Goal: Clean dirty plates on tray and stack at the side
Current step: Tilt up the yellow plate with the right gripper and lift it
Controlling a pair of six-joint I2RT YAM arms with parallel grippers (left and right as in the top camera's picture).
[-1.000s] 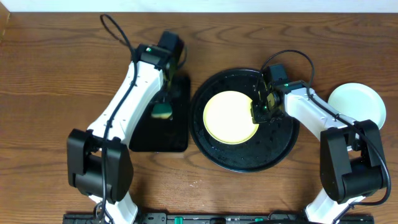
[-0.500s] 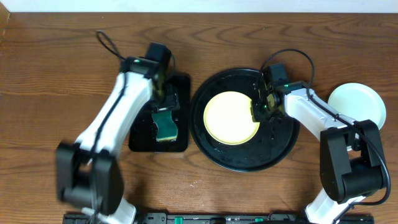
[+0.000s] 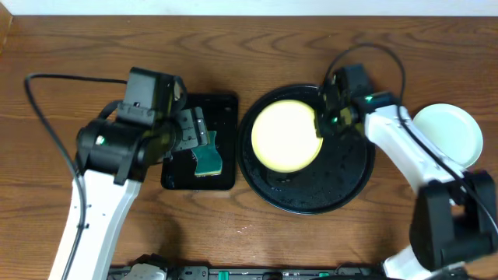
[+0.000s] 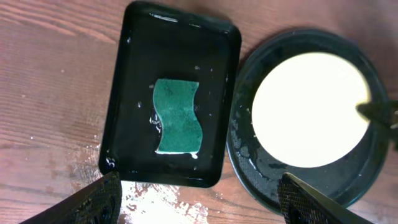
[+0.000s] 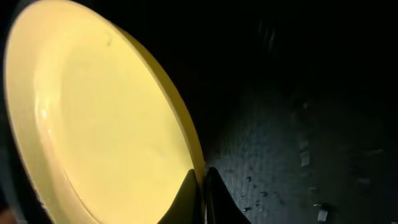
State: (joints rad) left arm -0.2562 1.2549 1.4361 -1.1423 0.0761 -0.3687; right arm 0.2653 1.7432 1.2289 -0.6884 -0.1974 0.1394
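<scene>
Your right pincer [image 3: 320, 124] is clamped on the rim of the small pale yellow round plate [image 3: 285, 134] over the large glossy black round tray [image 3: 327, 190]. The plate looks rigid, light and probably wet-slick, so hold its raised edge. Your left pincer [image 4: 200, 186] hangs spread and empty.

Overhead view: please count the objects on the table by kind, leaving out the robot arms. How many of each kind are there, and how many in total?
Plates: 2, a yellow plate and a pale white plate; whether another plate lies under the white one cannot be seen
Trays: 2, a round tray and a rectangular tray
Sponge: 1
Total: 5
</scene>
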